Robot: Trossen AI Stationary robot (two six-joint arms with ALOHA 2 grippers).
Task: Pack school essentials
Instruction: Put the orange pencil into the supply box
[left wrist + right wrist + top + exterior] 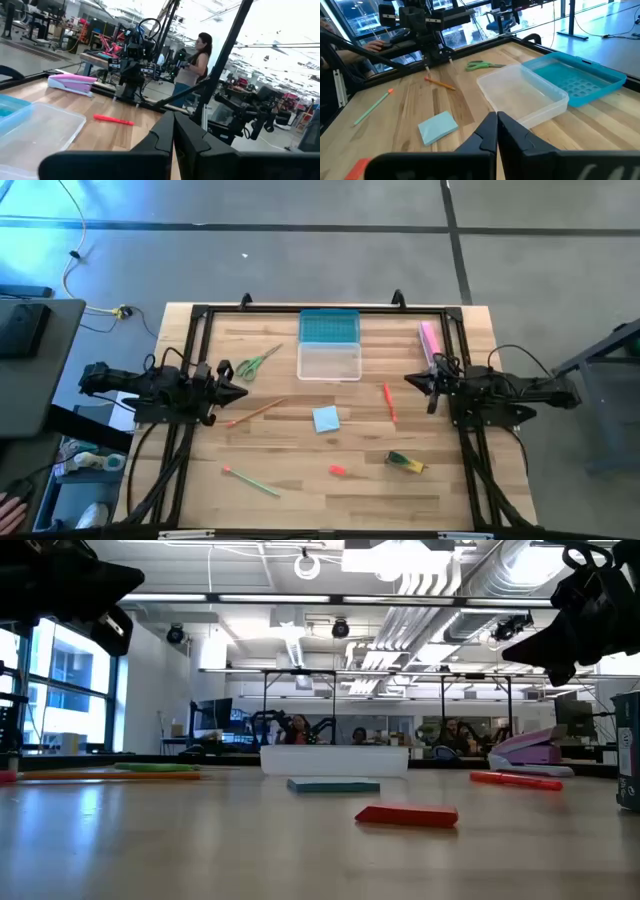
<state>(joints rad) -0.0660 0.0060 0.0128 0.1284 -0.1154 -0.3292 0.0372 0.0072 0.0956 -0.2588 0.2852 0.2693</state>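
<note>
The table (pixel 300 480) middle lies open between scattered flat items; only the clear box (pixel 329 362) and pink bar (pixel 431 340) stand up at the far edge.

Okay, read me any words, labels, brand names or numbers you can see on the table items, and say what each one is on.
None can be read.
yellow-green crayon pack: its print is too small to read.
light-blue note pad: blank.
clear plastic box and blue lid: no label shows.
</note>
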